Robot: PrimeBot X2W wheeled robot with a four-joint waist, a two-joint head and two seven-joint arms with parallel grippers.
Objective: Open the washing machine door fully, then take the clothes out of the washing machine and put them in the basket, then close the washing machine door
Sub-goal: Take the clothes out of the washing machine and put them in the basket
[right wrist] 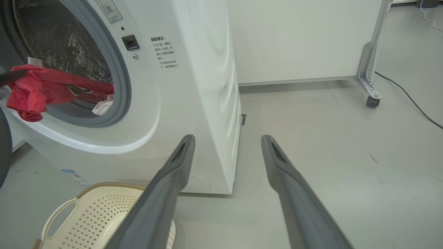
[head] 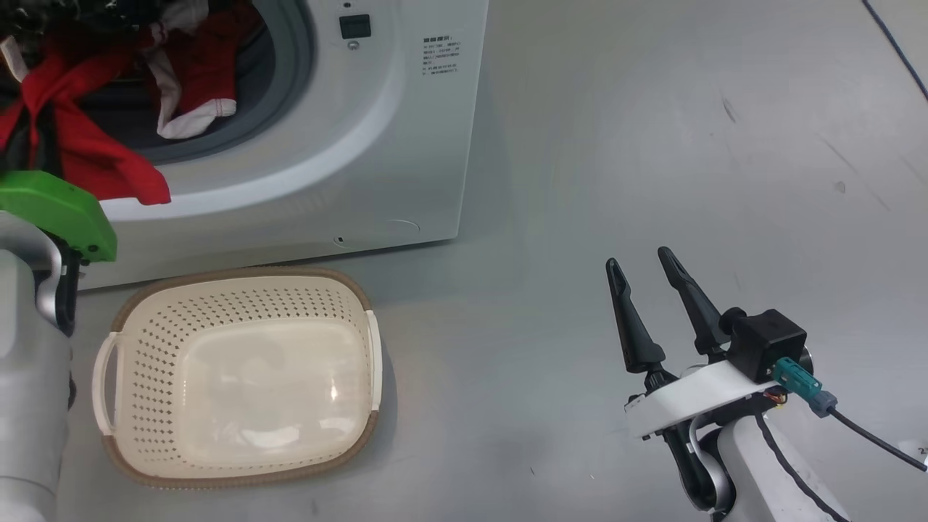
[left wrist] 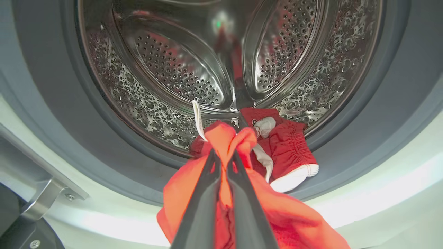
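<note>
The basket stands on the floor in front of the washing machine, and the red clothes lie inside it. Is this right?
No. The basket does stand on the floor before the washing machine, but it is empty: the head view shows the red clothes hanging from the drum opening, gripped by the left pincer.

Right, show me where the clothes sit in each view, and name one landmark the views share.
Head view: the clothes are at upper left, draped out over the grey rim of the washing machine.
Left wrist view: the clothes are at bottom centre, pinched by the left gripper.
Right wrist view: the clothes are at the left edge, stretched outward.
Shared landmark: the grey rim.
</note>
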